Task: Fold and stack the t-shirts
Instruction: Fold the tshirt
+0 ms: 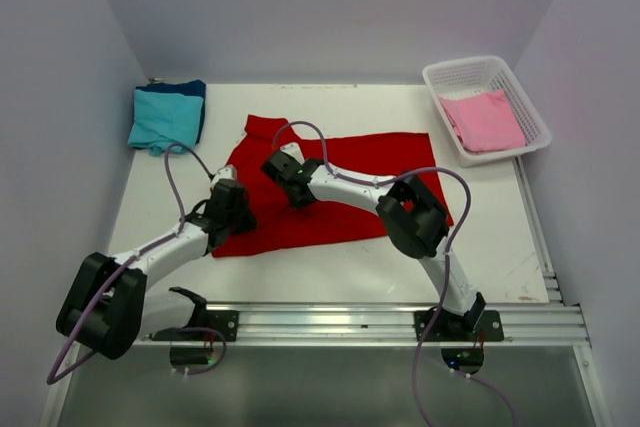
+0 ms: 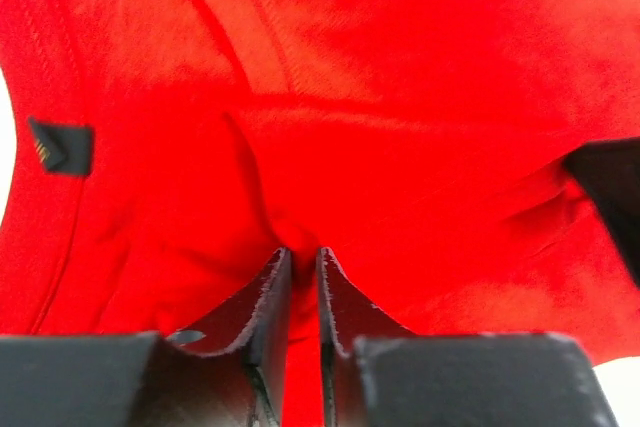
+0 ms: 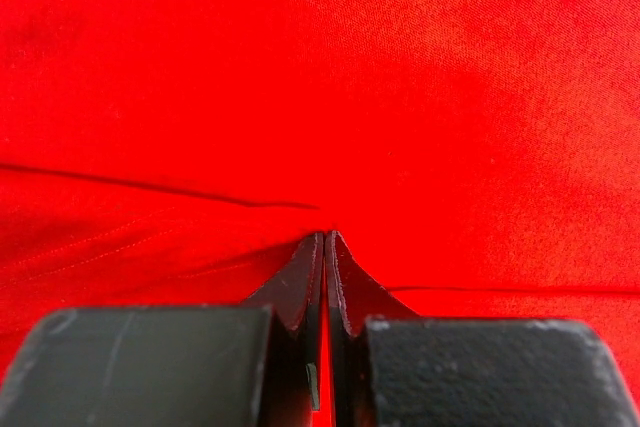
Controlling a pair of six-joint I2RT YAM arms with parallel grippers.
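The red shirt (image 1: 375, 152) lies spread out, its long axis running left-right across mid-frame. The left pincer (image 2: 304, 265) is closing on its cloth and the right pincer (image 3: 325, 245) clamps it.

from above, the arms (image 1: 350, 187) cover the middle and left side of the bright red short-sleeved cloth t-shirt (image 1: 380, 152). at the table's (image 1: 480, 247) far left corner i see only a strip of the dark blue cloth t-shirt (image 1: 198, 97) under the teal cloth t-shirt (image 1: 163, 119). on the left wrist camera i can't read the small dark label (image 2: 58, 147), and the right edge cuts off a dark shape (image 2: 612, 192) i can't identify.
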